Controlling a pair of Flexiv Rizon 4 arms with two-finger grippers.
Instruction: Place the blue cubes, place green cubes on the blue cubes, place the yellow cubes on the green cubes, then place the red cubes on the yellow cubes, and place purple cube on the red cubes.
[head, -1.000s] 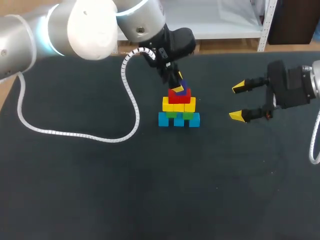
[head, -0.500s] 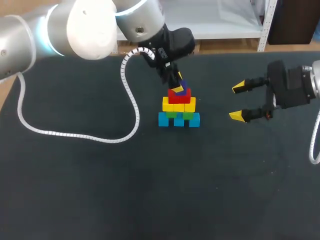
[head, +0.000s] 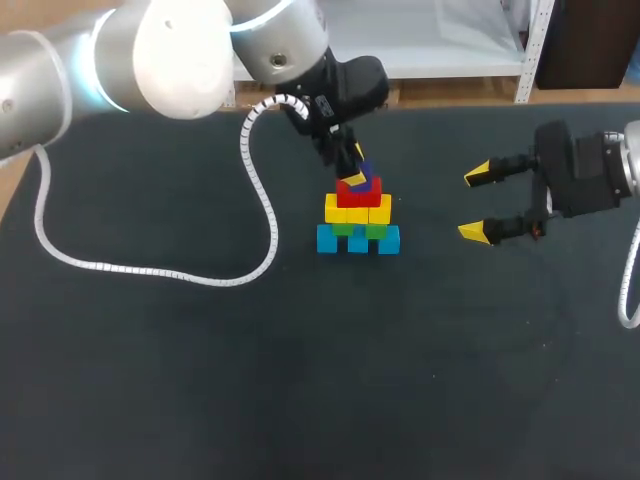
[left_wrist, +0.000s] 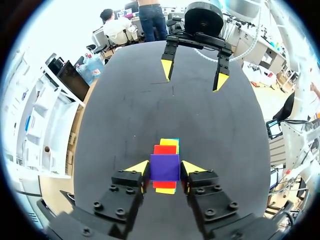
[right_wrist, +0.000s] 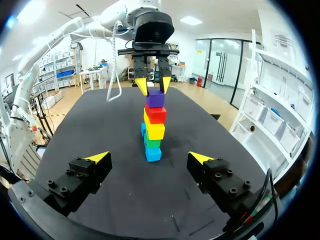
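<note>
A stack stands mid-table: blue cubes (head: 357, 241) at the bottom, then green cubes (head: 360, 229), yellow cubes (head: 357, 210) and red cubes (head: 358, 192). A purple cube (head: 367, 171) sits on top of the red ones. My left gripper (head: 352, 170) points down over the stack, its yellow tips against two opposite sides of the purple cube (left_wrist: 164, 167). In the right wrist view the left gripper (right_wrist: 153, 85) holds the top of the purple cube (right_wrist: 155, 99). My right gripper (head: 476, 203) hovers open to the right of the stack, with nothing between its fingers.
A white coiled cable (head: 150, 268) from my left arm hangs in a loop above the dark table (head: 300, 380), left of the stack. My right gripper (left_wrist: 194, 72) faces the stack from across the table.
</note>
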